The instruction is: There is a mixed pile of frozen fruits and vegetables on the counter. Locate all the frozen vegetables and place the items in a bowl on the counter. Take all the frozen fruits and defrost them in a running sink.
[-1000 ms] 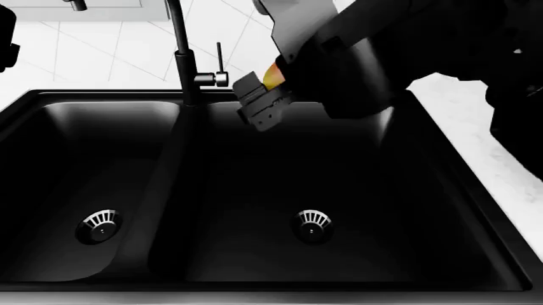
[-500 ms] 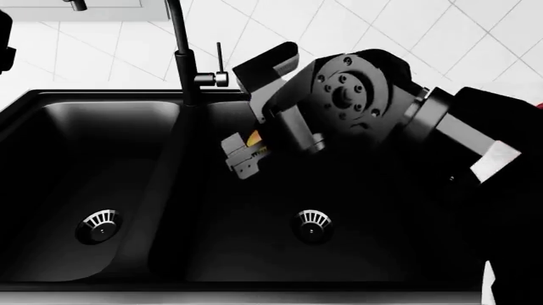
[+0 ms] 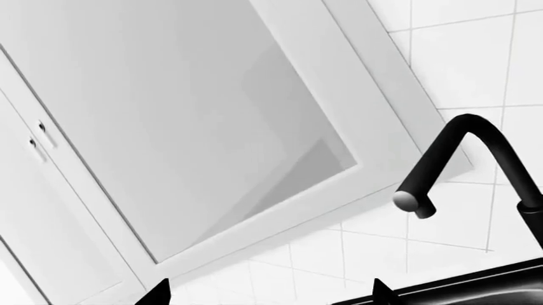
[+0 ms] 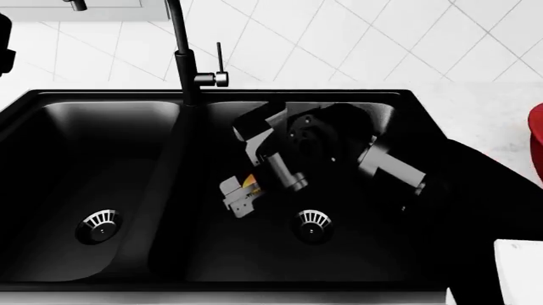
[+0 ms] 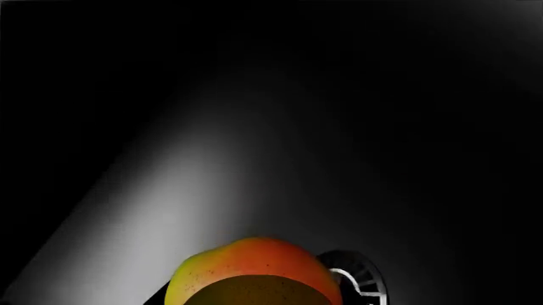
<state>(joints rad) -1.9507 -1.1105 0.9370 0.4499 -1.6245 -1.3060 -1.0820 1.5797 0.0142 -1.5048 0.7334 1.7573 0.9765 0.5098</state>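
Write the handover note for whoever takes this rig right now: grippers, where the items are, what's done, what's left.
Right gripper: shut on the mango, low inside the sink's right basin, beside the drain.
Left gripper: open and empty; its camera faces the faucet and wall.
Red bowl: only its edge shows, on the counter to the right.
Done: mango brought into the sink.
Left: release it; no running water is visible. Other items out of view.

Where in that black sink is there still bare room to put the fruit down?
The left basin is bare around its drain. The right basin is crowded near its middle: the right gripper, holding the mango, hangs beside its drain. Its front floor looks free.
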